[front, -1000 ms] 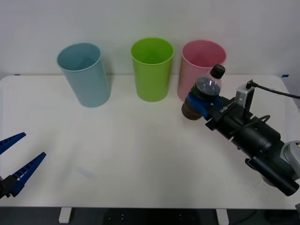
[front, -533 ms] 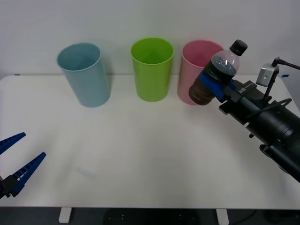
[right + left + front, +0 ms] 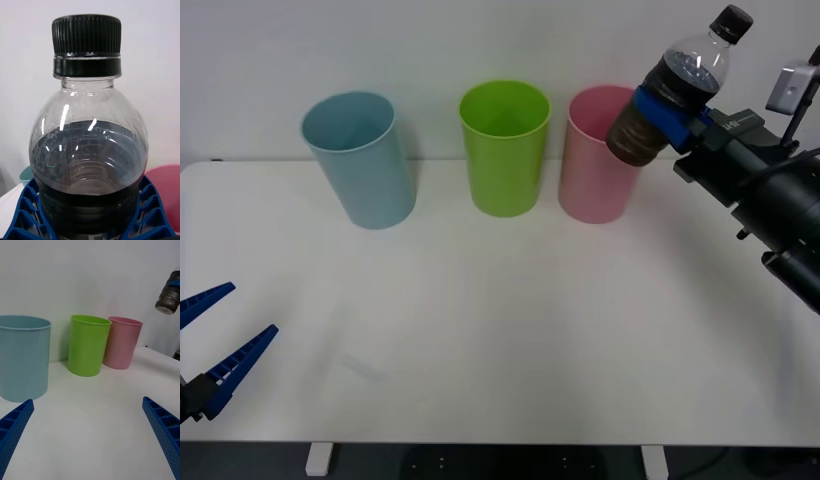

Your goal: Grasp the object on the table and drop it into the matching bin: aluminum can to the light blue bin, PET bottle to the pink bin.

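A: What's on the left?
B: The left end effector (image 3: 210,345) rests spread wide well above the worktop (image 3: 480,320).
A: And rightward?
B: The right end effector (image 3: 668,115) clamps the PET bottle (image 3: 672,88), tilted, raised just right of the pink bin (image 3: 598,160).

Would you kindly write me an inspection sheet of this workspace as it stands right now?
Surface: white table, bare in front.
Job's things: PET bottle held tilted in the air beside the pink bin; light blue bin at far left.
Clutter: lime green bin between them.
Grippers: right gripper shut on the bottle; left gripper open, raised well above the table's near left.
Cables: black cable on right arm.
Surroundings: plain white wall.
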